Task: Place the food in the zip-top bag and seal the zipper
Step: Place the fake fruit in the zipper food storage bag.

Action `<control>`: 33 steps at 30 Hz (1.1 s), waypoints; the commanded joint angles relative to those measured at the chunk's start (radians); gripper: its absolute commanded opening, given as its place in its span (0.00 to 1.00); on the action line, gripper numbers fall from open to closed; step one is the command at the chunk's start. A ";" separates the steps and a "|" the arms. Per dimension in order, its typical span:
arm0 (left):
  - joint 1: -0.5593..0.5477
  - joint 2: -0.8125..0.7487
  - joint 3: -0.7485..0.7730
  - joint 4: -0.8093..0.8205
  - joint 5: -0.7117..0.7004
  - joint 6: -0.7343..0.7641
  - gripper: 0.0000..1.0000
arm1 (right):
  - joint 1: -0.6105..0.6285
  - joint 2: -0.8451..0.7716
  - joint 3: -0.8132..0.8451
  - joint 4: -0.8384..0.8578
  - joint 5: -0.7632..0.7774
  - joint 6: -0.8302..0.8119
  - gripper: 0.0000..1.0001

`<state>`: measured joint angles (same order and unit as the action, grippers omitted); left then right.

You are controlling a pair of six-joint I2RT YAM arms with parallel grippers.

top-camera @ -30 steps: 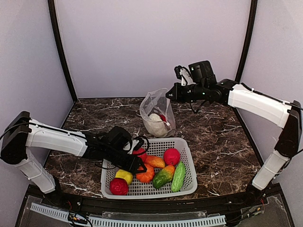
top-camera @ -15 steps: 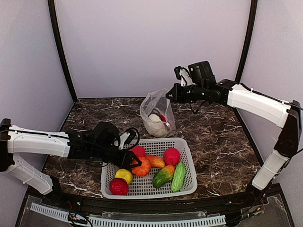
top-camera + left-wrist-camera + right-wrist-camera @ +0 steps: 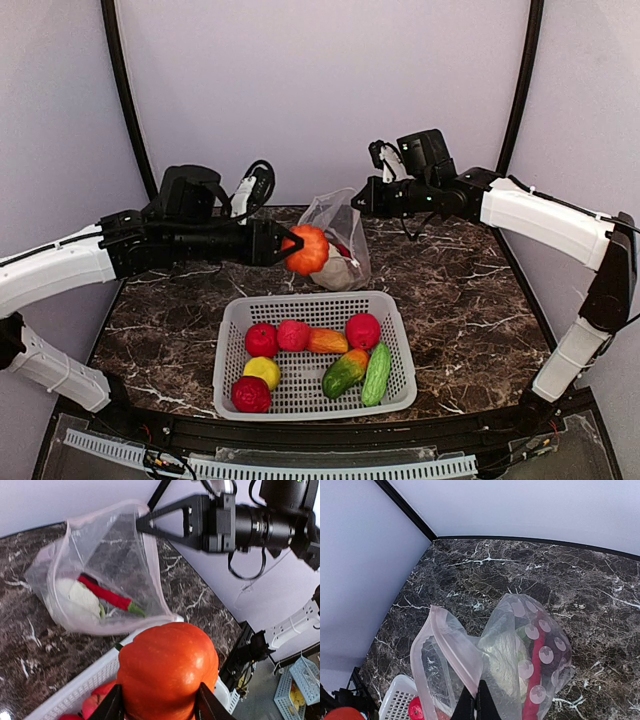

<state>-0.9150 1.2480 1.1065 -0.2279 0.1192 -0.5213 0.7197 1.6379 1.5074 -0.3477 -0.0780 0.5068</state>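
My left gripper (image 3: 297,249) is shut on an orange, ribbed toy vegetable (image 3: 309,250), held in the air just left of the zip-top bag (image 3: 334,222). In the left wrist view this piece of food (image 3: 167,667) fills the space between my fingers (image 3: 112,707). The bag's mouth (image 3: 95,540) faces it and gapes open. A white cauliflower (image 3: 75,596) and a red chili (image 3: 105,593) lie inside. My right gripper (image 3: 357,197) is shut on the bag's upper rim and holds it up. The pinkish zipper strip (image 3: 447,635) runs unsealed to the pinched spot (image 3: 476,700).
A white slotted basket (image 3: 318,300) stands in front of the bag with several foods: red fruits (image 3: 262,340), a yellow one (image 3: 262,372), a cucumber (image 3: 377,372) and a green-orange piece (image 3: 346,372). Dark marble table all round; walls close behind.
My left arm has lifted the orange vegetable out of the basket and carried it up and back to the bag's mouth. The right arm and the bag have not moved.
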 commanded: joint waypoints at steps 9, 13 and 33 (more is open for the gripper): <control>0.117 0.340 0.372 -0.042 -0.100 0.125 0.35 | 0.003 -0.020 0.030 0.007 0.011 -0.019 0.00; 0.117 0.414 0.425 -0.052 -0.093 0.143 0.35 | 0.003 -0.018 0.036 0.008 0.006 -0.020 0.00; 0.066 0.612 0.573 -0.202 -0.080 0.246 0.41 | 0.002 0.012 0.065 0.008 -0.023 -0.020 0.00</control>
<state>-0.8272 1.8278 1.6226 -0.3553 0.0360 -0.3237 0.7200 1.6390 1.5372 -0.3618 -0.0914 0.4950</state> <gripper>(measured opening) 0.432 0.006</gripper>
